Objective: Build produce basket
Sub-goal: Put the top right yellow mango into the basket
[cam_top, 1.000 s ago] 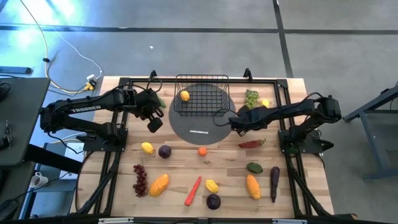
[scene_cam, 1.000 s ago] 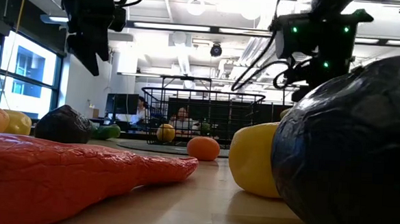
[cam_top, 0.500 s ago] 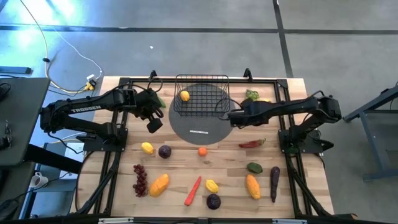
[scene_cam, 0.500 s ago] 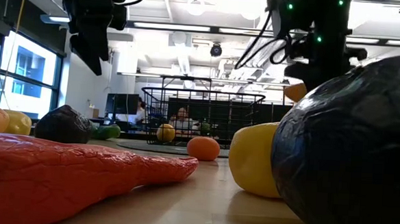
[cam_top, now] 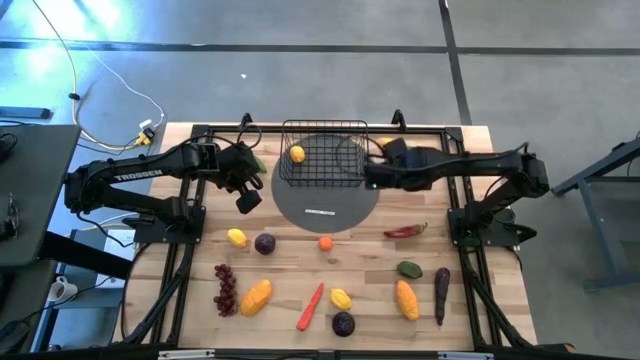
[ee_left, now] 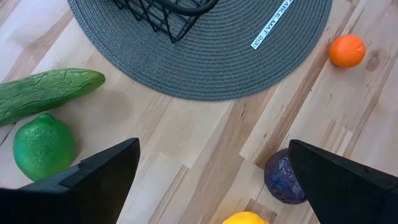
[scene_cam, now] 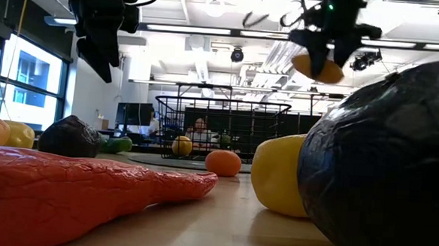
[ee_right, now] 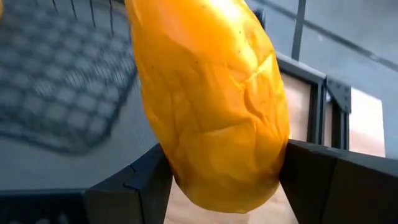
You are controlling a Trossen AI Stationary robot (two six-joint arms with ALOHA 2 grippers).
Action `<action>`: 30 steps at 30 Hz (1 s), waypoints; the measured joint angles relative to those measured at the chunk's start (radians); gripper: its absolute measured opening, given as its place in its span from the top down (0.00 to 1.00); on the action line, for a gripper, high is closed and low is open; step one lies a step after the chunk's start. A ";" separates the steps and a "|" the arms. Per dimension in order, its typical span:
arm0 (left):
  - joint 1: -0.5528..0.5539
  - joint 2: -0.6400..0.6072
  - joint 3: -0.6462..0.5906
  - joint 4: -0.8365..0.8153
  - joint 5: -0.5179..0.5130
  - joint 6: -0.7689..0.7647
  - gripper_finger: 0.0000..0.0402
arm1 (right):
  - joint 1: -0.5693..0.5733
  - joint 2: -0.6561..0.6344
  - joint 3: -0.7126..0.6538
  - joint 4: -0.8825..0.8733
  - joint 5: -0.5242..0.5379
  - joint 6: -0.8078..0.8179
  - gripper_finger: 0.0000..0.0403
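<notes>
The bench (cam_top: pixel 200 300) still carries most of the produce, so the basket is barely begun. On it sits a round grey mat (cam_top: pixel 325 205), and on the mat's far part stands the black wire basket (cam_top: pixel 322 128), holding only one small yellow fruit (cam_top: pixel 297 154) as far as the high view shows.

The right arm reaches in over the basket's right edge; the right end effector (scene_cam: pixel 318 64) is clamped on a yellow-orange mango (ee_right: pixel 211 99), its two fingers against the fruit's sides, held up in the air beside or just over the basket rim. My judgement is that this is the second piece on its way in, with the drop not yet made.

The left arm waits over the bench just left of the mat, the left end effector (ee_left: pixel 211 171) spread wide and holding nothing.

Left to gather: a cucumber (ee_left: pixel 46 93) and lime (ee_left: pixel 42 146) by the left arm, a red chili (cam_top: pixel 405 231), red grapes (cam_top: pixel 226 288), two mangoes (cam_top: pixel 256 296), a carrot (cam_top: pixel 311 307), an eggplant (cam_top: pixel 441 294), two plums (cam_top: pixel 265 243), a small orange (cam_top: pixel 326 242) and other small fruit.
</notes>
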 joint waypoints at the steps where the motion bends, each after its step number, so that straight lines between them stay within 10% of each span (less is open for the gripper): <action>1: 0.000 0.000 0.000 0.000 0.000 0.000 0.01 | -0.003 0.000 0.018 0.001 0.015 -0.015 0.45; 18: 0.000 0.000 0.000 0.000 0.000 -0.001 0.01 | -0.110 0.000 0.095 0.477 0.128 -0.336 0.45; 30: 0.000 0.000 0.000 0.000 0.000 0.000 0.01 | -0.190 0.078 0.096 0.670 -0.074 -0.464 0.45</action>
